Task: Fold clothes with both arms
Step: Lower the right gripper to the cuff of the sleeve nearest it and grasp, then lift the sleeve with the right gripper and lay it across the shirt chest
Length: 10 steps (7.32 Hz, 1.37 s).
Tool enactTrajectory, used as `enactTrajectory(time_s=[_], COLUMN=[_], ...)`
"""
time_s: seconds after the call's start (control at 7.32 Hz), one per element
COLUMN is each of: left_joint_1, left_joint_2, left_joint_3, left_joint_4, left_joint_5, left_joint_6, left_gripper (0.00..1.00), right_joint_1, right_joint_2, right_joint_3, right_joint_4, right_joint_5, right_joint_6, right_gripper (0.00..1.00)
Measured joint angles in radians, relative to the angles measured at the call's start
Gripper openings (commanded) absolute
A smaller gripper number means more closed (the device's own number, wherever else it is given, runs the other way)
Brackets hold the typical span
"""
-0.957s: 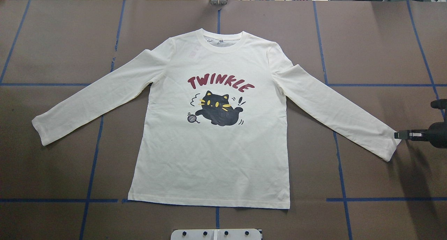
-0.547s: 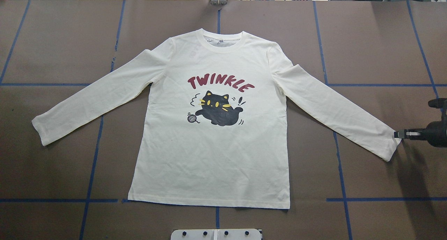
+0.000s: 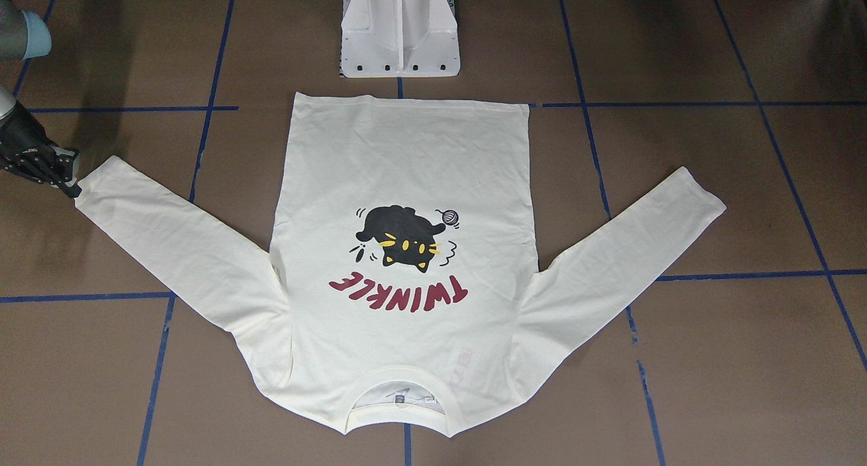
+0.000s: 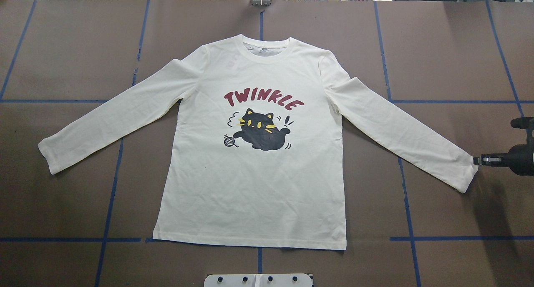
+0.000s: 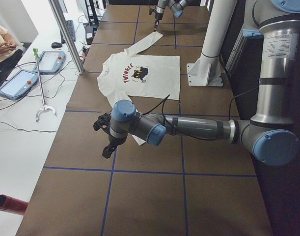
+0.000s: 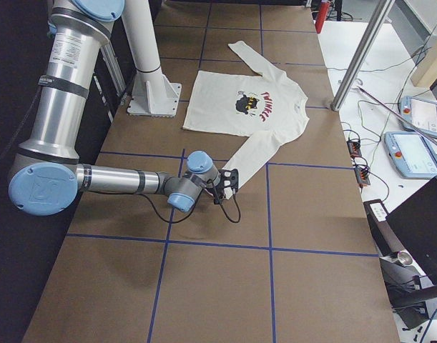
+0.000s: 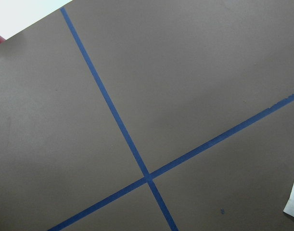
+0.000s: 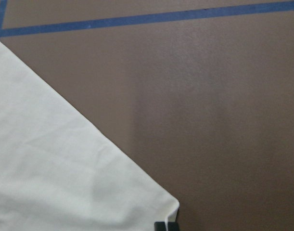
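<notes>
Arm on left [image 5: 199, 129]: side view only

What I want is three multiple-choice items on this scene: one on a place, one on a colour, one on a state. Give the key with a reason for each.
1. The right pincer is at:
A) the collar
B) the sleeve cuff on the robot's right
C) the bottom hem

2. The TWINKLE lettering is:
A) blue
B) green
C) dark red

3. The shirt lies:
A) spread flat, print up
B) folded in half
C) crumpled in a heap

Key:
1 B: the overhead view shows its tips at that cuff's edge.
2 C: the letters read dark red above the black cat.
3 A: both sleeves lie stretched out and the print faces up.
</notes>
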Motion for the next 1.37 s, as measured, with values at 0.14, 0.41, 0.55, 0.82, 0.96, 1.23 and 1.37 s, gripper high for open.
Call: enactTrajectory(time_s=[0.14, 0.41, 0.55, 0.82, 0.96, 1.23, 1.37], left_joint_1=[-0.001, -0.002, -0.002, -0.002, -0.002, -0.002, -0.002], left_joint_2=[0.0, 0.001, 0.001, 0.0, 0.0, -0.001, -0.001], left_joint_3=[0.0, 0.0, 0.0, -0.001, -0.001, -0.002, -0.002], left_joint_4=[0.0, 0.001, 0.002, 0.003, 0.003, 0.004, 0.003], left_joint_5=[-0.001, -0.001, -0.002, -0.003, -0.003, -0.004, -0.004], left_joint_6=[0.001, 0.0, -0.001, -0.003, -0.003, -0.004, -0.004], left_gripper=[1.0, 1.0, 1.0, 1.0, 1.0, 1.0, 1.0], right_joint_1=[0.027, 0.103, 0.128, 0.138, 0.134, 0.129, 0.125], right_joint_2=[0.004, 0.094, 0.216, 0.549, 0.69, 0.904, 1.004], right_joint_3=[0.063, 0.232, 0.288, 0.3, 0.266, 0.148, 0.069], right_joint_4=[-0.06, -0.349, -0.553, -0.952, -1.069, -1.146, -1.153], right_joint_5=[0.037, 0.109, 0.121, 0.093, 0.064, 0.012, -0.018], right_joint_6=[-0.001, -0.001, -0.001, 0.0, 0.001, 0.004, 0.005], right_gripper=[0.0, 0.0, 0.0, 0.0, 0.0, 0.0, 0.0])
